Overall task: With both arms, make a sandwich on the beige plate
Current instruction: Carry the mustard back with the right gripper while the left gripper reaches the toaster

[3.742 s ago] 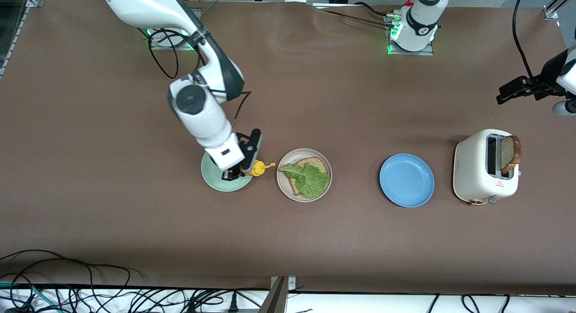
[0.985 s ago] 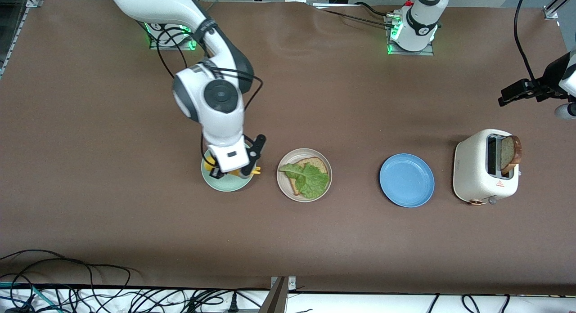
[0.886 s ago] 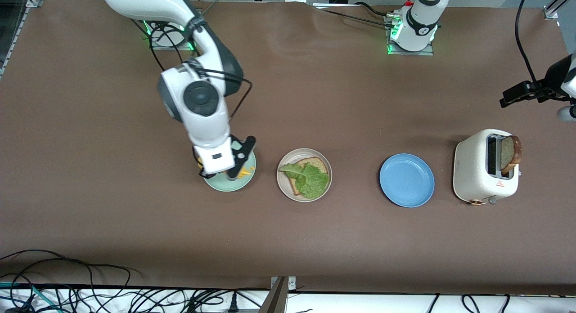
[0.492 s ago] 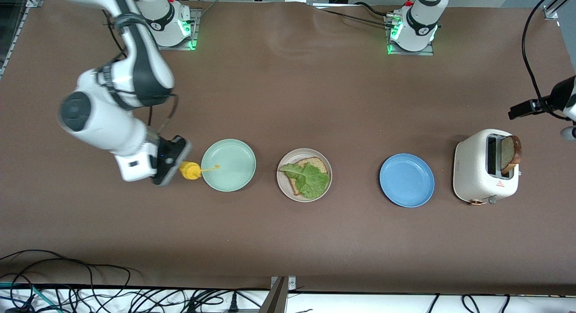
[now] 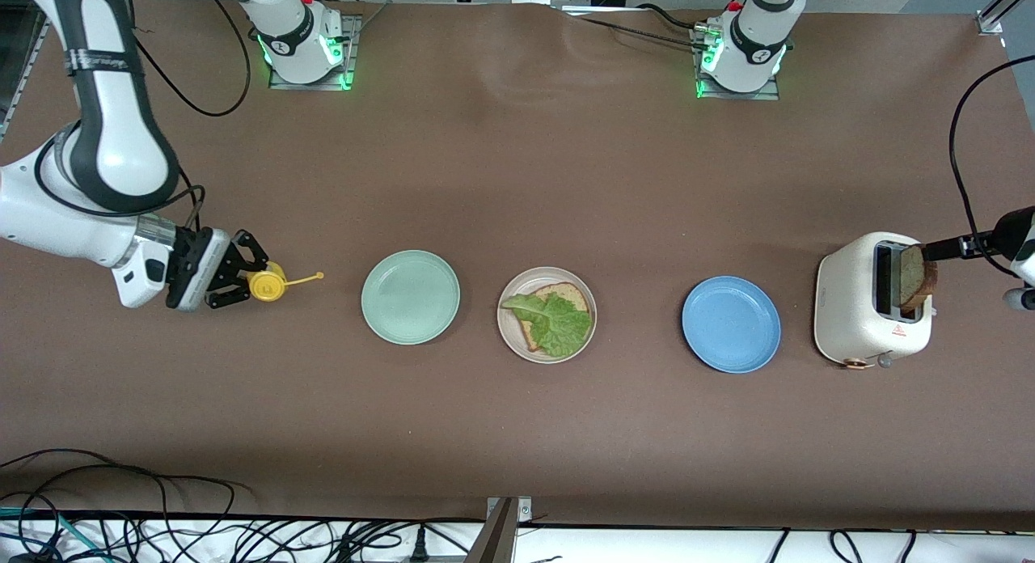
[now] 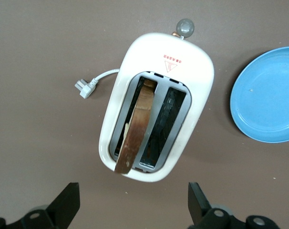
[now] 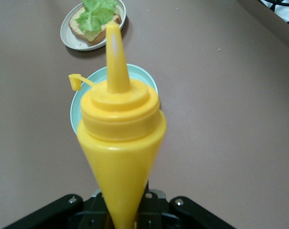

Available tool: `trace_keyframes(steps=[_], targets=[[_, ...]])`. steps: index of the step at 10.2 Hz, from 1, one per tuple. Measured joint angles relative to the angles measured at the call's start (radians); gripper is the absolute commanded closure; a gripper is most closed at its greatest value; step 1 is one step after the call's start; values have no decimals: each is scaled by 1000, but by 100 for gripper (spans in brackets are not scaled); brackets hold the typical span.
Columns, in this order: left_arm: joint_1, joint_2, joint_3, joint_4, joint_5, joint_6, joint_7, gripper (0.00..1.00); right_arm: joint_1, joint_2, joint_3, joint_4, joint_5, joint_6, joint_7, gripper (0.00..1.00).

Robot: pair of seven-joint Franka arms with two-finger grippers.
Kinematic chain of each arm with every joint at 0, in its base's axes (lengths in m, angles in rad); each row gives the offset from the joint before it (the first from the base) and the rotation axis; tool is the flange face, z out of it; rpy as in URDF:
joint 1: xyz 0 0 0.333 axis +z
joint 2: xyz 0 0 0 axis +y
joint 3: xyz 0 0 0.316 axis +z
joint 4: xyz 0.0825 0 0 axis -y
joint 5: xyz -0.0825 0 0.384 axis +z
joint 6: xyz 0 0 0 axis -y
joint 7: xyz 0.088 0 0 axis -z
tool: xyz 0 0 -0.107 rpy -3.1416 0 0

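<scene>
Centrally on the brown table [image 5: 517,433], the beige plate [image 5: 508,324] holds one slice of bread [image 5: 566,293] with a lettuce leaf [image 5: 556,320] lying on top; no second slice covers it. Toward the right arm's end sits a mint-green plate [image 5: 410,297], with nothing on it, and toward the left arm's end a blue plate [image 5: 731,324], likewise bare. Past the blue plate stands a white toaster [image 5: 849,312] with two slots; one slot holds an upright slice of toast [image 6: 135,128], the other shows nothing inside. A small red triangle mark with tiny red lettering [image 6: 172,63] is printed on the toaster's top, too small to read. The left gripper [image 6: 134,210] hangs over the toaster, jaws spread wide and holding nothing. The right gripper [image 5: 234,278], at the right arm's end of the table beside the mint-green plate, is clamped on a yellow squeeze bottle [image 7: 119,143], whose nozzle points up with its cap [image 7: 75,81] dangling on a tether.
</scene>
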Motion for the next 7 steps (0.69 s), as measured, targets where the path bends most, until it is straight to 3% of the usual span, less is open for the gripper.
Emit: trace_keyframes(steps=[3, 6, 7], targets=[[0, 66, -5, 0, 0, 84, 26, 0, -63, -7, -29, -137, 240, -30, -375, 100], [22, 117, -4, 0, -5, 102, 31, 0, -115, 3, -98, -269, 349, -123, -676, 100], [34, 126, -4, 0, -7, 102, 38, 5, -128, 12, -118, -290, 366, -158, -737, 100]])
